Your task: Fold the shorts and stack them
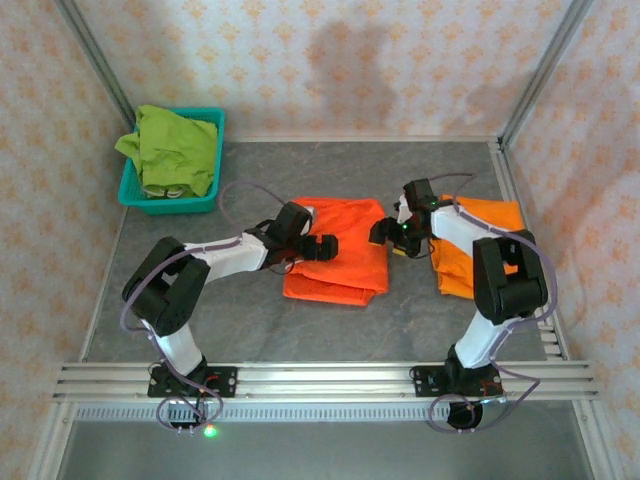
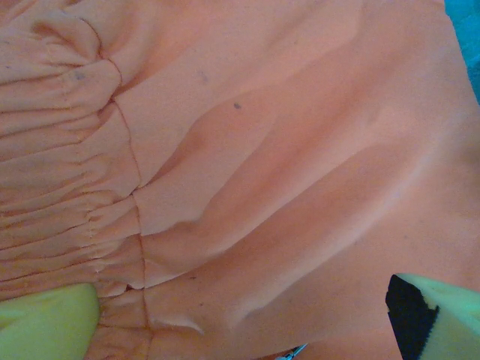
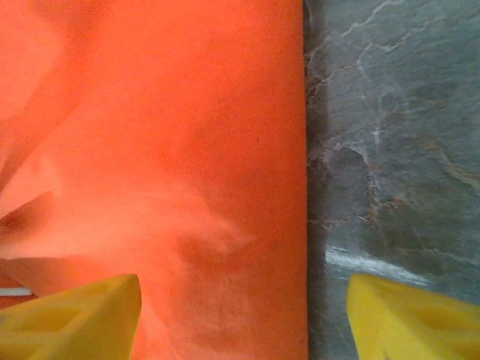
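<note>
Far left: green shorts (image 1: 178, 148) heaped in the teal basket (image 1: 165, 204), unfolded, spilling over its rim

Centre: middle orange shorts (image 1: 340, 272) lie folded on the counter (image 1: 300, 330). My left pincer (image 1: 325, 246) hangs low over their left half, spread wide, holding nothing; the gathered waistband (image 2: 60, 187) is just below it

My right pincer (image 1: 383, 232) sits at their right edge, parted, one finger over cloth and the other over bare counter, nothing pinched yet

Far right: right orange shorts (image 1: 497, 214), folded by the look of them, partly under my right arm

Handling, my guess: thin, light, limp cloth that will sag and crease. Pinch an edge or corner, best the thicker waistband, and lift both sides together
</note>
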Robot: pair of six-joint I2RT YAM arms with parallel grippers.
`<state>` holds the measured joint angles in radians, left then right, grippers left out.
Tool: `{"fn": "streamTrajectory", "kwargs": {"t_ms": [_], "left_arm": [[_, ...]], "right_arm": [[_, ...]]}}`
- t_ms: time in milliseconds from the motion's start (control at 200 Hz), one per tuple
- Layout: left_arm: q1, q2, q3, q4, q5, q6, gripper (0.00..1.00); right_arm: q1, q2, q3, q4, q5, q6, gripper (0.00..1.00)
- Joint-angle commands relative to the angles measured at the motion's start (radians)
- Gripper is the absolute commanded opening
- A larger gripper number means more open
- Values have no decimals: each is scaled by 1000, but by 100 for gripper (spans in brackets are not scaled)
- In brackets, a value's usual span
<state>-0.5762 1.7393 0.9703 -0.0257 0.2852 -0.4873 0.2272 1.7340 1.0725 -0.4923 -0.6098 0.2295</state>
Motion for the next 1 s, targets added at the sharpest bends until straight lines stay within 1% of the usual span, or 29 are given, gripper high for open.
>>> {"fn": "streamTrajectory", "kwargs": {"t_ms": [0,180,380,495,650,685,770,846,866,916,941,991], "left_arm": [[-2,23,-15,-22,8,19,100],[-3,29,-24,-6,12,8,100],[-2,35,-24,9,21,-4,100],[-2,34,-23,9,22,-8,100],[-1,31,-24,16,25,-12,100],[-1,30,-24,17,27,-17,100],[-2,22,-22,20,27,-22,100],[-1,3,-26,21,26,-29,100],[-1,-5,-28,24,26,-32,100],[-1,-34,-34,28,26,-41,100],[-1,-48,-36,30,25,-42,100],[-1,-86,-43,33,22,-56,100]], "right_arm": [[-5,23,6,52,-44,35,69],[-3,56,-5,94,-80,64,64],[11,94,-3,109,-64,72,59],[18,104,-7,120,-71,83,54],[33,104,-11,139,-68,93,43],[36,105,-11,136,-59,92,39],[41,101,-8,127,-33,86,25],[46,97,-4,112,-8,77,19],[46,95,-3,108,-1,75,15],[51,90,3,89,27,66,9],[54,87,5,79,41,62,5],[58,78,14,54,78,52,3]]}}
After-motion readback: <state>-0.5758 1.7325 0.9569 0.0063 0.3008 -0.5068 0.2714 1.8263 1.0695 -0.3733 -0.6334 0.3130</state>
